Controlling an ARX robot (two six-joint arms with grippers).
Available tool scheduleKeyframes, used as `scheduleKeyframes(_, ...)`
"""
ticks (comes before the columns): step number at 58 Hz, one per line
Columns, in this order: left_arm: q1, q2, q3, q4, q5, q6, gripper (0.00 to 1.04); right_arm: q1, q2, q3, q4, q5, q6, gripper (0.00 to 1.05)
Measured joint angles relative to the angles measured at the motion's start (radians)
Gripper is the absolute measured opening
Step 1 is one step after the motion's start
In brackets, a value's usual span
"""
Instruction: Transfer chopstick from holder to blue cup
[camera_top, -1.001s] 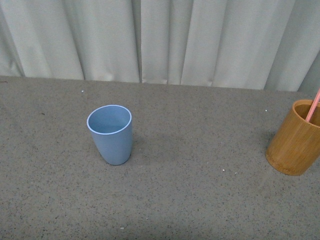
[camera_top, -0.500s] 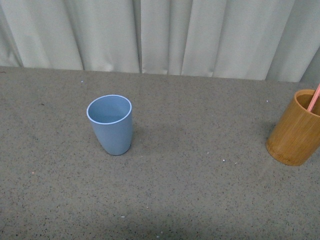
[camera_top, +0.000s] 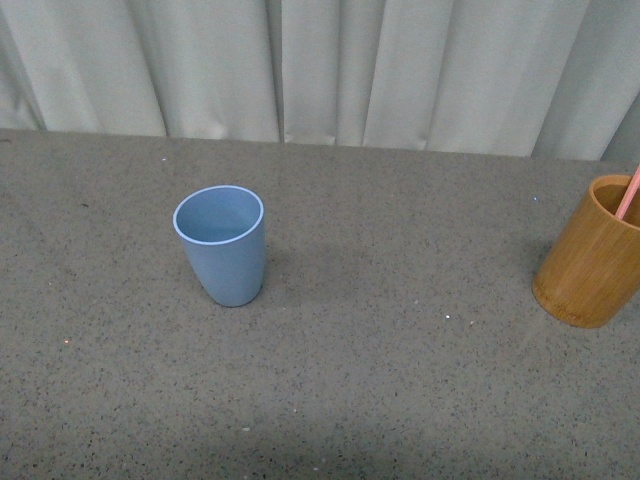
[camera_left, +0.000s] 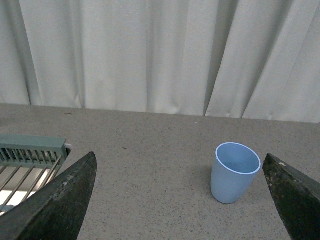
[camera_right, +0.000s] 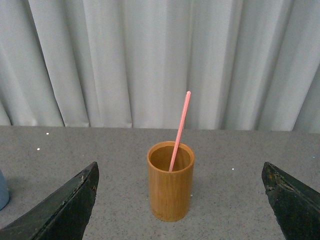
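The light blue cup (camera_top: 222, 243) stands upright and empty on the grey table, left of centre; it also shows in the left wrist view (camera_left: 234, 172). The orange-brown holder (camera_top: 592, 252) stands at the right edge, with one pink-red chopstick (camera_top: 628, 195) leaning out of it. In the right wrist view the holder (camera_right: 170, 181) is centred and the chopstick (camera_right: 180, 130) leans in it. My left gripper (camera_left: 180, 200) is open, short of the cup. My right gripper (camera_right: 180, 200) is open, short of the holder. Neither arm shows in the front view.
A pale curtain (camera_top: 330, 70) hangs behind the table's far edge. A green-grey rack (camera_left: 30, 150) with metal bars lies on the table beside the left gripper. The table top (camera_top: 400, 350) is speckled grey.
The front view has shifted: the cup, the holder and the table's far edge sit a little higher in the picture than a second ago. Nothing on the table has moved.
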Motion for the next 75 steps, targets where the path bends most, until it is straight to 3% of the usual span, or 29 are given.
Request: scheduleKeyframes(75, 0.0, 0.0, 0.0, 0.0, 0.0, 0.0, 0.98, 0.0, 0.0, 0.0, 0.0, 0.0, 0.0, 0.95)
